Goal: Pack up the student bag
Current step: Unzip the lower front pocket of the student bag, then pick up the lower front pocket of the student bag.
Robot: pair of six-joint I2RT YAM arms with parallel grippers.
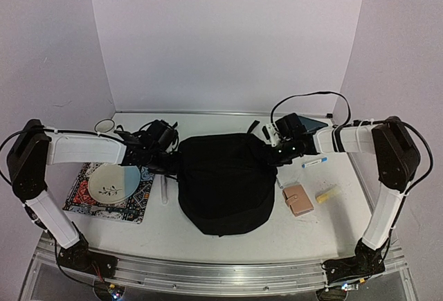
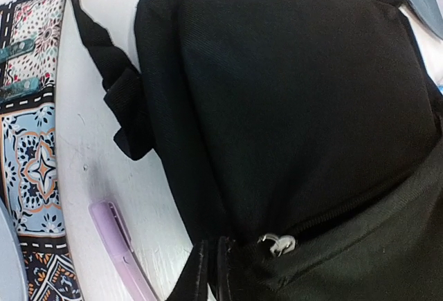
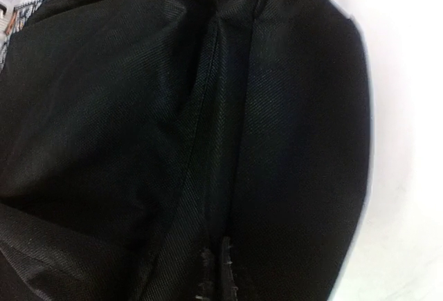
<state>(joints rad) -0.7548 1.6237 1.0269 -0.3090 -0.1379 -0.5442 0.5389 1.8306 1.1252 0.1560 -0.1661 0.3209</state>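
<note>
student bag [image 1: 221, 183]: black, lying flat mid-table [image 1: 208, 245] between the arms; silver zip pull [image 2: 277, 244] on its left side
pink wallet [image 1: 299, 199]: just right of the bag
yellow stick [image 1: 327, 194]: right of the wallet
patterned mat [image 1: 135, 201]: left of the bag, pale plate [image 1: 111, 182] on it
lilac case [image 2: 121, 249]: between mat and bag
left gripper [image 1: 165, 154]: at the bag's far-left edge; fingers hidden, grip cannot be told
right gripper [image 1: 275, 152]: at the bag's far-right edge; likewise cannot tell
pen [image 1: 313, 162]: markings too small to read
cup [image 1: 104, 126]: far left
</note>
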